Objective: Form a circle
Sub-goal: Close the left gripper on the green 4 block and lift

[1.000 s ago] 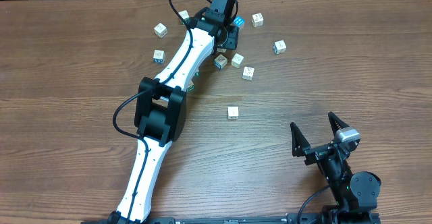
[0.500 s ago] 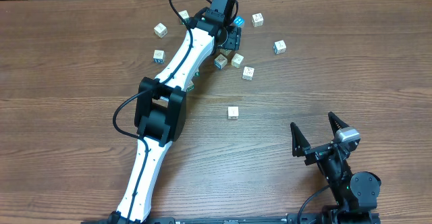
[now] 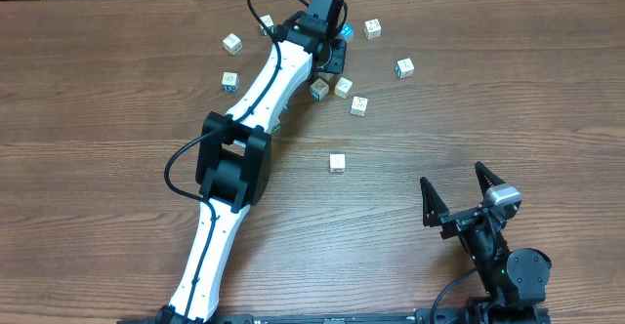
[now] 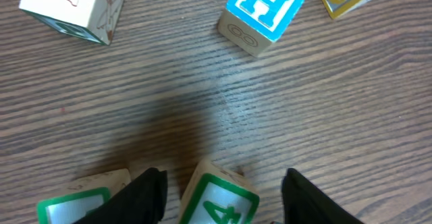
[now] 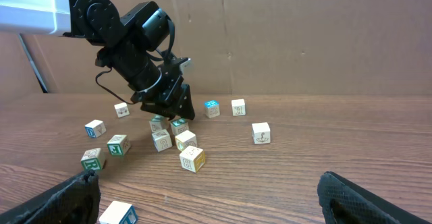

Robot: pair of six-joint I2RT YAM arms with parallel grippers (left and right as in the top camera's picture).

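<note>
Left pincer (image 4: 224, 178): mine, spread astride a green-marked cube (image 4: 219, 207), apparently not touching it. Right pincer (image 3: 457, 195): spread, well apart. The cubes (image 3: 344, 86) lie loosely scattered on the table (image 3: 117, 100).

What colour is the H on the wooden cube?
White, on a bright blue face; wooden H cube clearest in left wrist view.

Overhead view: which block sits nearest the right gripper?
The lone pale block, lying by itself apart from the group; all the others cluster farther away, around the left gripper.
</note>
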